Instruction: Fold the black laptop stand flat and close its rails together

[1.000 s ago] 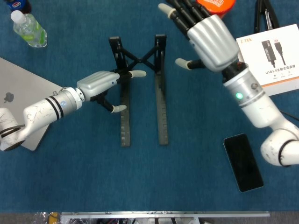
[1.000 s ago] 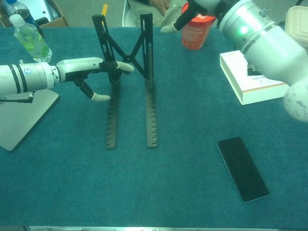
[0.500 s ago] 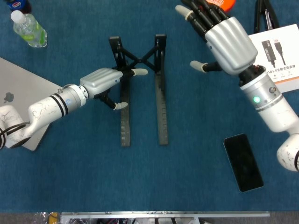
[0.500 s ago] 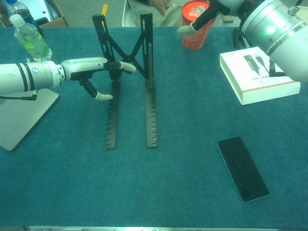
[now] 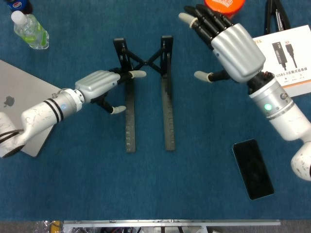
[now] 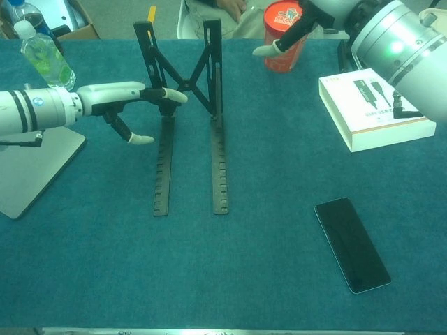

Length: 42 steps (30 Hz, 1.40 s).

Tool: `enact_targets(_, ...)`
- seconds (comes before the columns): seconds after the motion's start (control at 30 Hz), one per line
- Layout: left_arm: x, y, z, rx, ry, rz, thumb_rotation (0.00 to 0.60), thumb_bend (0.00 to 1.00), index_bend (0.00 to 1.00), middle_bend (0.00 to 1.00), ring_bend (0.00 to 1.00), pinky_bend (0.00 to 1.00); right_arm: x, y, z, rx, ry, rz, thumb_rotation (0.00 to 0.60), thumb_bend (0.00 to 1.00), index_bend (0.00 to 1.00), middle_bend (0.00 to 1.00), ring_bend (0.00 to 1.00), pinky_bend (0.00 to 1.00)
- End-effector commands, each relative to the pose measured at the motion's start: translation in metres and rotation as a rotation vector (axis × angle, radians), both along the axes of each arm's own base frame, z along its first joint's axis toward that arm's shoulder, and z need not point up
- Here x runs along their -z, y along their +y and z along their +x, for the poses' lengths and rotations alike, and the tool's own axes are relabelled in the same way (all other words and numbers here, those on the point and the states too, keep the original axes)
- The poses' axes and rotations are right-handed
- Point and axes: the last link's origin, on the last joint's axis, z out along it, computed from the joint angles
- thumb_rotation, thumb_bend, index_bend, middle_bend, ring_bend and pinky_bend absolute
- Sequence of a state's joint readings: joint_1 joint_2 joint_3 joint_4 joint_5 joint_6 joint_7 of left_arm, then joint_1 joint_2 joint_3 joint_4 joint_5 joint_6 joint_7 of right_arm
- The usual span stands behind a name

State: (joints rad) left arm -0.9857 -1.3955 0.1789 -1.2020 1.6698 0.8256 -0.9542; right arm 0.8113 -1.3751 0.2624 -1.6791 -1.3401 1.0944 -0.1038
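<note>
The left hand (image 5: 95,85) reached in from the left, fingers extended and thumb lowered. The right hand (image 5: 232,47) hovered raised, fingers spread, holding nothing.

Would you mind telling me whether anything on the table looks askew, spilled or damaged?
Nothing stands out. The stand sits upright and intact, its rails apart and roughly parallel; the bottle stands upright with no spill showing. The phone, box and laptop lie flat.
</note>
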Motion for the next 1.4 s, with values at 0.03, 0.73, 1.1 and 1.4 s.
enact_targets(0.03, -0.005, -0.001, -0.004, -0.012, 0.000, 0.010, 0.600, 0.32, 0.06, 0.09, 0.00, 0.00, 0.001, 0.003, 0.000, 0.003, -0.029, 0.065, 0.600, 0.06, 0.00, 0.05, 0.01, 0.18)
enact_targets(0.73, -0.022, -0.011, -0.014, -0.045, -0.002, 0.041, 0.600, 0.32, 0.06, 0.09, 0.00, 0.00, 0.006, 0.016, -0.007, 0.158, -0.247, 0.497, 0.600, 0.06, 0.00, 0.06, 0.01, 0.18)
enact_targets(1.1, -0.028, -0.009, -0.019, -0.052, 0.029, 0.062, 0.600, 0.32, 0.06, 0.09, 0.00, 0.00, 0.012, 0.020, -0.021, 0.271, -0.347, 0.704, 0.600, 0.06, 0.00, 0.06, 0.01, 0.18)
enact_targets(1.4, -0.036, -0.007, -0.019, -0.053, 0.039, 0.074, 0.600, 0.32, 0.06, 0.09, 0.00, 0.00, 0.025, 0.023, -0.036, 0.345, -0.372, 0.831, 0.600, 0.06, 0.00, 0.07, 0.01, 0.18)
